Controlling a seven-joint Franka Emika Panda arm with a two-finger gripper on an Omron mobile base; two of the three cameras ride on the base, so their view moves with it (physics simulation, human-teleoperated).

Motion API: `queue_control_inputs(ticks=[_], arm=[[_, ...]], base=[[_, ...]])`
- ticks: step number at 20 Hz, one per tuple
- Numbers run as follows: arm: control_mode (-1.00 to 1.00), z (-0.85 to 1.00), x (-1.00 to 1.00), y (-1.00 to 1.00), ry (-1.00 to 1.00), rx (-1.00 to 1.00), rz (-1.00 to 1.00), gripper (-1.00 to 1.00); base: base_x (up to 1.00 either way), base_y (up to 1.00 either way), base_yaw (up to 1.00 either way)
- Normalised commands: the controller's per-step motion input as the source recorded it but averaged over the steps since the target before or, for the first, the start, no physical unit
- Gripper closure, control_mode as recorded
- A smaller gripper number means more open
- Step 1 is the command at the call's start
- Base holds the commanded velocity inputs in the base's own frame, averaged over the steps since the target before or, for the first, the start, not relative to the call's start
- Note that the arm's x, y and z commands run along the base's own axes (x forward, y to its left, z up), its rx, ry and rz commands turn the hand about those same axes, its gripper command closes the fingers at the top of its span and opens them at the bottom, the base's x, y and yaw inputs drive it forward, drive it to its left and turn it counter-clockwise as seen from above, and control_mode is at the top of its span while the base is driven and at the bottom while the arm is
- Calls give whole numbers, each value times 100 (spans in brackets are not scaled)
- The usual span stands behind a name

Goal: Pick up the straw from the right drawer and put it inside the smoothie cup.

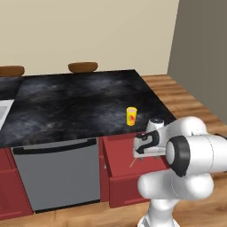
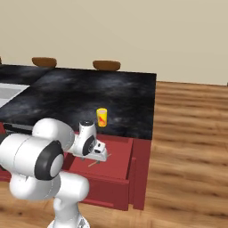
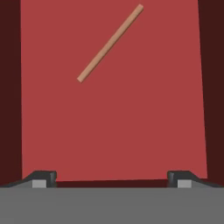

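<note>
Lying flat and diagonal on the red floor of the right drawer, the straw sits clear of the drawer's side walls, and your gripper hangs above it with its jaws spread fully wide, holding nothing.

Watch the approach: in the hand view the straw sits ahead of the fingertips, not between them, so a straight drop would likely close on bare drawer floor. It is also very thin and lies flush, so the tips could skid over it or flick it toward a wall. Because it runs at an angle, jaws closing along its length rather than across it may roll it away.

The hand view gives you the straw's exact angle and its clearance from the walls. The base views add that the drawer stands pulled out below the tabletop, and that the smoothie cup stands upright near the tabletop's front edge, just above the drawer.
</note>
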Motion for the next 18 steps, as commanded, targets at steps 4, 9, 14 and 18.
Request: queue_control_inputs(ticks=[4, 9, 14, 18], arm=[[-100, -9, 11, 6, -2, 0, 0, -100], [-100, -14, 5, 1, -7, 0, 0, -100], [-100, -16, 10, 0, -9, 0, 0, -100], [-100, -13, 16, 0, -9, 0, -1, -100]], base=[[0, 0, 0], [0, 0, 0], [0, 0, 0], [0, 0, 0]])
